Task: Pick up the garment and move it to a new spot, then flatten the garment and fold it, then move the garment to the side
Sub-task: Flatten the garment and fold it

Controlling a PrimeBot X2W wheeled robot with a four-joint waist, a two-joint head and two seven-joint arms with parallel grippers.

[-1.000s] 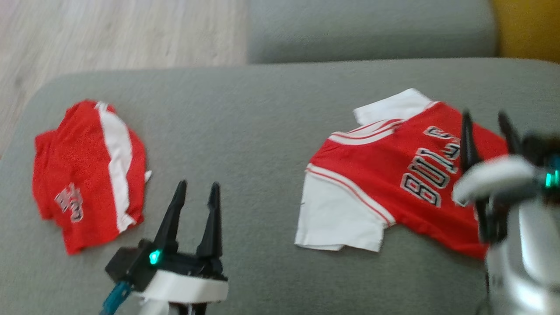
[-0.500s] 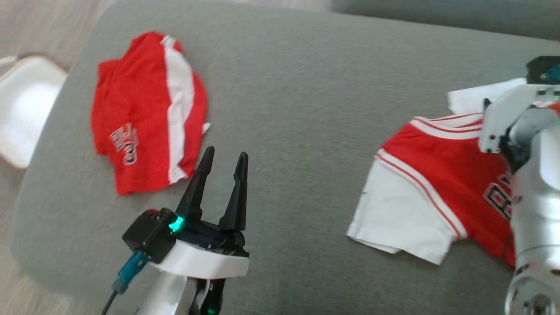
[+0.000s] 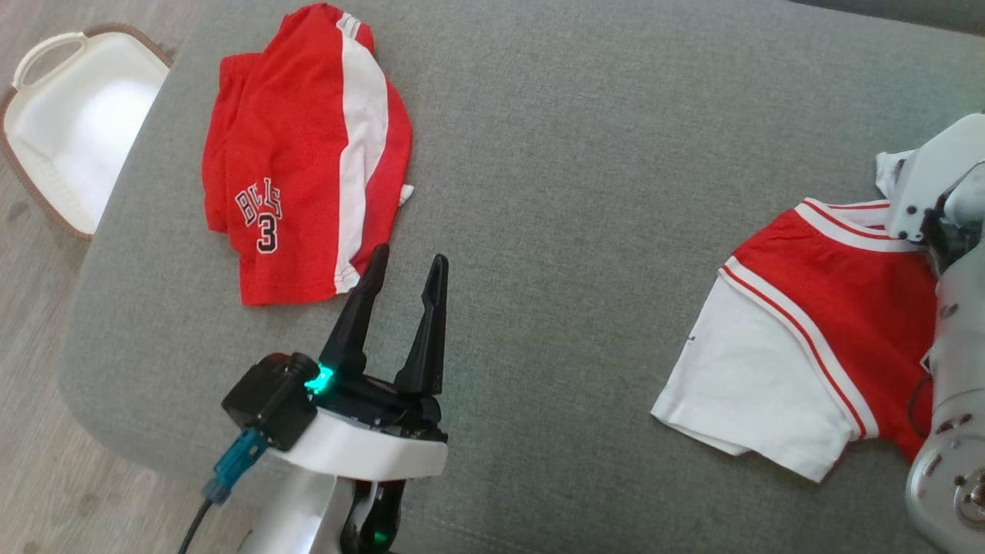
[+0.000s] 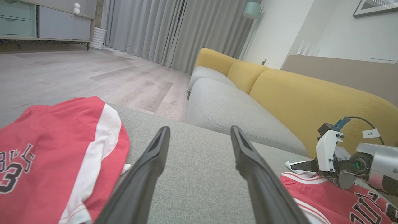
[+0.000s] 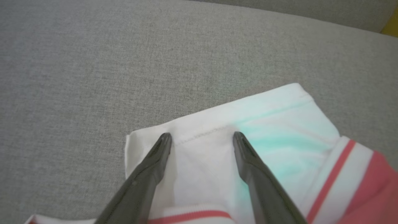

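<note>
Jersey: spread on grey sofa, right side of frame.
Right end effector: released, tips above its white sleeve.
Left end effector: released, empty, just beside shorts.

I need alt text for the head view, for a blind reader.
The open left gripper points beside red shorts with a white stripe on a grey fabric sofa. A red-and-white jersey lies at right; a white basket stands on the floor.

Red shorts: "BULLS" (probably) and "3" — jersey lettering partly hidden.
</note>
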